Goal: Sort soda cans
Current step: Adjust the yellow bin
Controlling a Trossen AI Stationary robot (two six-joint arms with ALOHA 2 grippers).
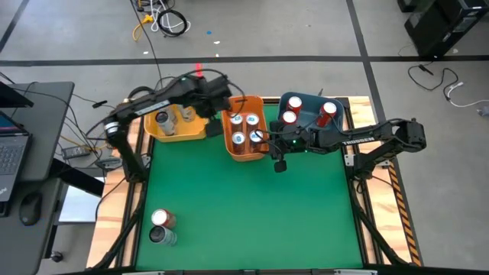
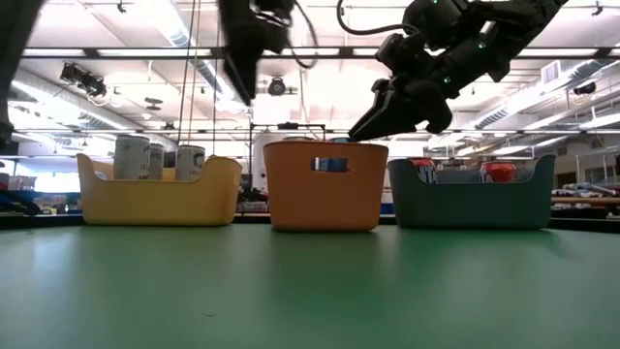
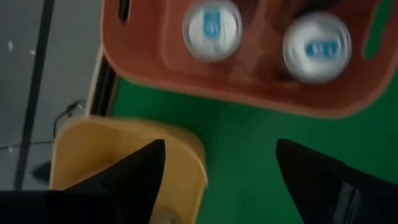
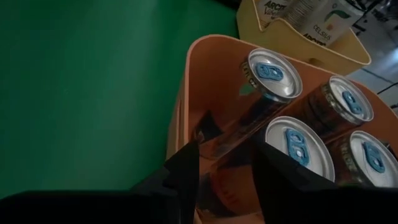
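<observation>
While most soda cans already stand in bins, two cans (image 1: 162,227) remain loose on the green table (image 1: 252,206), well apart from both grippers, at the near left corner. Four blue-tabbed cans (image 1: 246,128) fill the orange bin (image 1: 231,145), and the right gripper (image 4: 227,163) hovers just over that bin's rim, its fingers parted narrowly and holding nothing, one can (image 4: 271,73) directly ahead of its tips. Beyond it, on its far side, the yellow bin (image 1: 177,135) holds white cans (image 1: 163,119); behind the right gripper, the blue bin (image 1: 306,103) holds red cans (image 1: 290,117). The left gripper (image 3: 217,171) hangs above the gap between yellow and orange bins, spread wide and empty. By my judgement the sorting is mostly done, with the two loose cans left to place. The high view alone shows those stray cans; the low view misses them but shows both grippers raised above the bin rims. The right wrist view shows the can tabs closely and printed labels in the yellow bin, and the left wrist view confirms nothing sits between the left fingers (image 3: 140,171).
</observation>
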